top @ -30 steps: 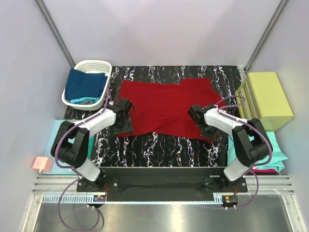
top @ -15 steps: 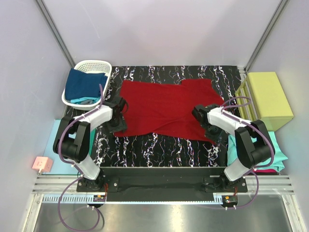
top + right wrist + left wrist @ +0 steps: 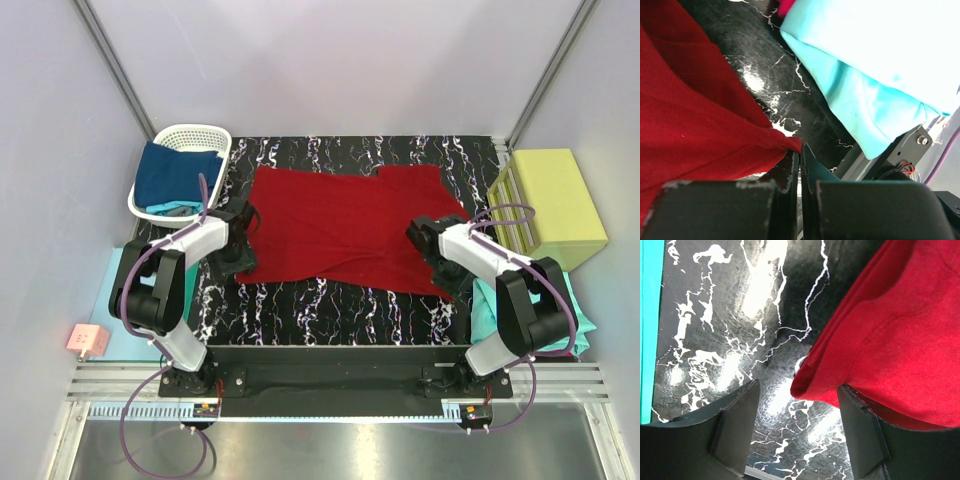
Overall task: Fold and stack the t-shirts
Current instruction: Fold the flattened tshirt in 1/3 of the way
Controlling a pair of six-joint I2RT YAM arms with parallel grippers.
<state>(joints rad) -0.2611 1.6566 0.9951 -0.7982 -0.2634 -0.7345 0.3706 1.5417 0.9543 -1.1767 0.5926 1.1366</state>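
Noting your left gripper: fingers wide, astride the dark red t-shirt corner. Your right gripper is closed, pinching its edge.

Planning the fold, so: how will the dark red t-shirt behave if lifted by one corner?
Probably floppy: the dark red t-shirt lies flat with soft creases, its hem curling up at the open left gripper. Likely light; the shut right gripper pinches just one corner. It should drape, not hold shape.
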